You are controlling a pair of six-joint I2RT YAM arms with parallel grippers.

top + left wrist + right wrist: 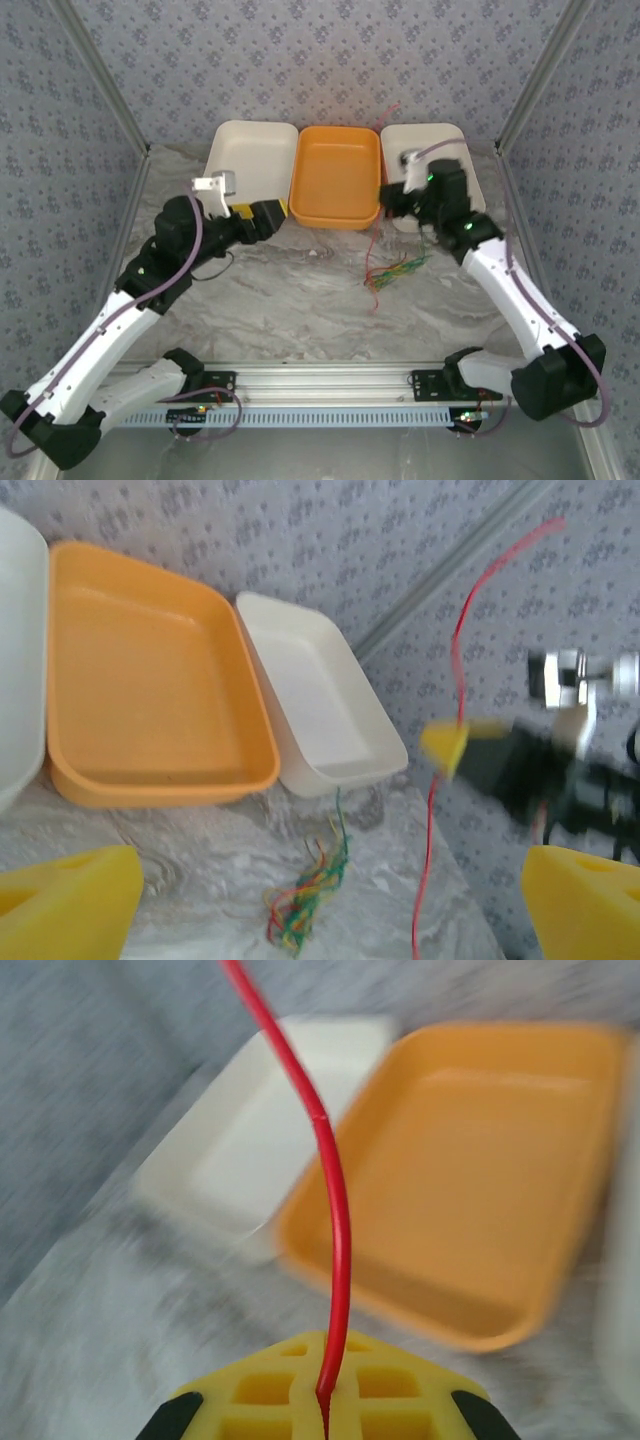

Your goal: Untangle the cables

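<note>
Trays [335,170] number three; right tool [325,1400] pinches one red cable [338,1220]

Three trays sit side by side along the back of the table [290,300], the left tray [250,150], the middle tray [335,175] and the right tray [445,135], with the heap of cables [397,270] on the table before the right tray and a single cable [335,1200] rising just left of the heap, up through the right gripper [325,1400].
</note>
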